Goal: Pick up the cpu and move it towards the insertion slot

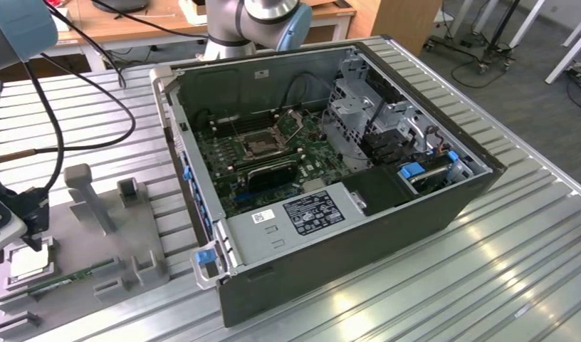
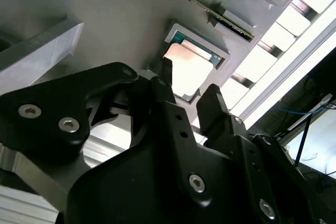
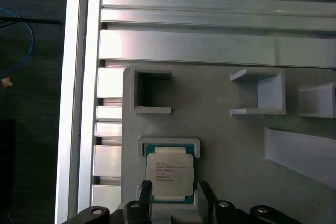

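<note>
Hovers with the tool (image 3: 175,190) part open, gripping nothing, fingertips (image 3: 145,188) flanking the cpu (image 3: 169,170) in the first wrist view. Has the cpu flat in a recess of the grey holder (image 1: 99,241) on the surface (image 1: 414,288), at eight o'clock from the open computer case (image 1: 367,235) in the exterior view. Stands well apart from the insertion slot (image 1: 262,144) inside that case.

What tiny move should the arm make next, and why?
Probably ease straight down and close: the gripper hangs open with a finger on either side of the cpu, which lies in its grey holder, not yet gripped.
</note>
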